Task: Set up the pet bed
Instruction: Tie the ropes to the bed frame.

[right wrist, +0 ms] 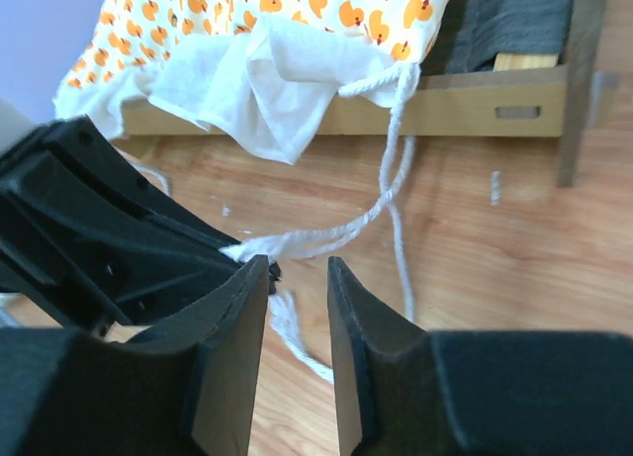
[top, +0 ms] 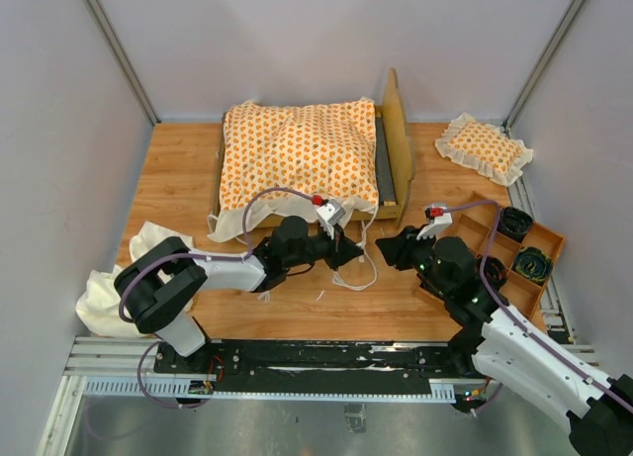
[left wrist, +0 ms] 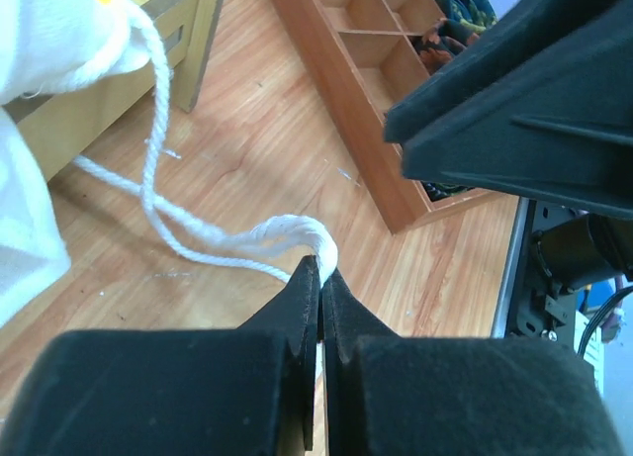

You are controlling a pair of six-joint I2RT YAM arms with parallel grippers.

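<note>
The pet bed's orange-patterned cushion [top: 297, 159] lies on the light-wood frame [top: 399, 139] at the back of the table, with its cream ruffle [right wrist: 257, 90] hanging over the front rail [right wrist: 475, 105]. A white tie string [left wrist: 287, 233] runs from that ruffle down to the table. My left gripper [left wrist: 321, 268] is shut on a loop of this string just in front of the bed [top: 351, 250]. Facing it from the right, my right gripper [right wrist: 297, 268] stands open close to the left fingertips, with the string [right wrist: 386, 179] just beyond its jaws and nothing between them.
A small square orange-patterned pillow [top: 485, 147] lies at the back right. A wooden compartment tray [top: 519, 258] with dark items stands right of my right arm. A plain cream cloth [top: 114, 293] is bunched at the table's front left edge.
</note>
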